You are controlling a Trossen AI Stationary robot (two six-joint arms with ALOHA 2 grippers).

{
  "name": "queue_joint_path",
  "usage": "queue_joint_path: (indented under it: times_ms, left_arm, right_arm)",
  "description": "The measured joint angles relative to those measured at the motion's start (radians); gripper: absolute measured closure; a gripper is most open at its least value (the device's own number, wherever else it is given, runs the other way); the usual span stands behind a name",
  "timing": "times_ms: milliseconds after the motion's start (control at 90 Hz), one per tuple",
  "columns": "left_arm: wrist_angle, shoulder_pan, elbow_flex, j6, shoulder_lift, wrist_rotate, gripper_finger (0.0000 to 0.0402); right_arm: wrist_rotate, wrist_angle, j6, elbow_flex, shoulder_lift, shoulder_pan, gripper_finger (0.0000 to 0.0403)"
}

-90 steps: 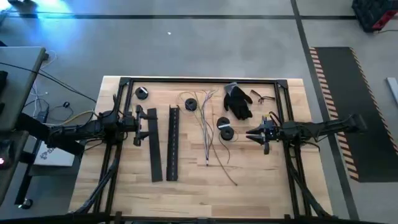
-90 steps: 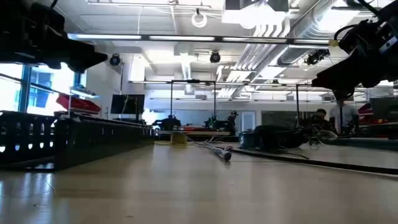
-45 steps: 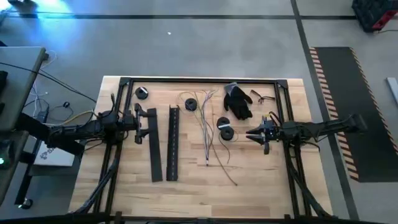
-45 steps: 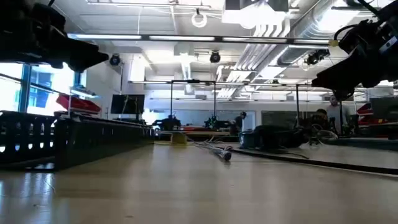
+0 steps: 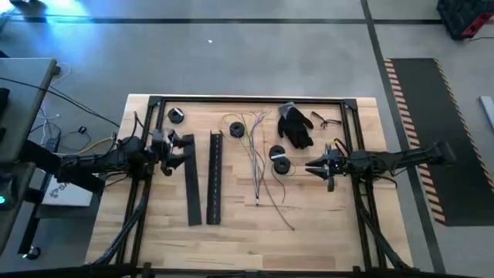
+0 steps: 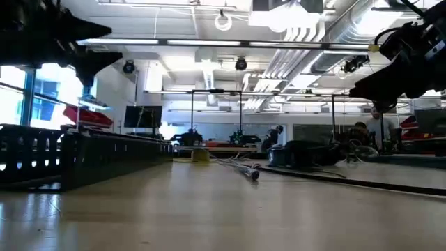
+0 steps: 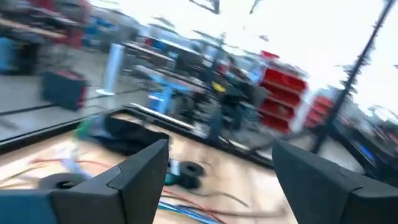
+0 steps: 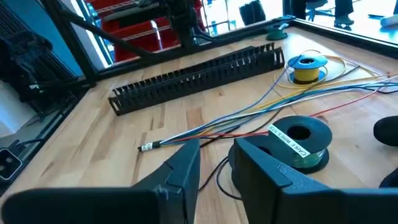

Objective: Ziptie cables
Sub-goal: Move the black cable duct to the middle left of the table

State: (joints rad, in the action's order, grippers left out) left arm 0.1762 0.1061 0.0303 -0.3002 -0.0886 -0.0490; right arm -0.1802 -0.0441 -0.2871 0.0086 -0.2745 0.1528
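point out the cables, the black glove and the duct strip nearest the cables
cables (image 5: 255, 154), high view, middle of the loose bundle
black glove (image 5: 295, 125), high view, on the palm
duct strip (image 5: 214, 177), high view, midway along its length

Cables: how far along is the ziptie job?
Nothing looks done: the cables lie loose on the table, fanned out, with no tie visible. Neither gripper holds anything; the left gripper is open by the black duct, the right gripper hovers beside the spools. Gathering and tying remain.
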Motion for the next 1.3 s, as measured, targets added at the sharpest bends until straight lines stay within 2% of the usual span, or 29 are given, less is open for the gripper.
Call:
queue_joint_path:
  times_ms: [167,378,456,522,600,789,867,956,1000,1044,1156,1233,1300]
  left_arm:
    - [-0.010,-0.081,0.129,-0.031,-0.205,0.074,0.0133]
    - [-0.207,-0.223,0.462,-0.050,-0.654,0.241,0.0133]
    - [-0.309,-0.257,0.593,-0.115,-0.822,0.256,0.0133]
    - [-0.319,-0.283,0.673,-0.192,-0.940,0.221,0.0133]
    - [-0.248,-0.311,0.736,-0.294,-1.061,0.153,0.0133]
    - [0.102,-0.352,0.807,-0.414,-1.307,0.089,0.0133]
    - [0.189,-0.360,0.838,-0.405,-1.381,-0.024,0.0133]
    - [0.178,-0.366,0.894,-0.363,-1.427,-0.194,0.0133]
    - [0.121,-0.379,0.934,-0.356,-1.440,-0.208,0.0133]
    - [0.000,-0.394,0.982,-0.352,-1.446,-0.157,0.0133]
    - [-0.491,-0.436,1.165,-0.319,-1.474,0.107,0.0133]
    - [-0.779,-0.463,1.275,-0.364,-1.497,0.298,0.0133]
    - [-0.932,-0.480,1.322,-0.415,-1.510,0.358,0.0133]
  right_arm:
    - [0.000,0.000,0.000,0.000,0.000,0.000,0.0320]
    - [0.000,0.000,0.000,0.000,0.000,0.000,0.0320]
    - [0.000,0.000,0.000,0.000,0.000,0.000,0.0320]
    - [0.000,0.000,0.000,0.000,0.000,0.000,0.0320]
    - [0.000,0.000,0.000,0.000,0.000,0.000,0.0320]
    - [0.000,0.000,0.000,0.000,0.000,0.000,0.0320]
    - [0.000,0.000,0.000,0.000,0.000,0.000,0.0320]
    - [0.000,0.000,0.000,0.000,0.000,0.000,0.0320]
    - [0.000,0.000,0.000,0.000,0.000,0.000,0.0320]
    - [0.000,0.000,0.000,0.000,0.000,0.000,0.0320]
    - [0.000,0.000,0.000,0.000,0.000,0.000,0.0320]
    - [0.000,0.000,0.000,0.000,0.000,0.000,0.0320]
    - [0.000,0.000,0.000,0.000,0.000,0.000,0.0320]
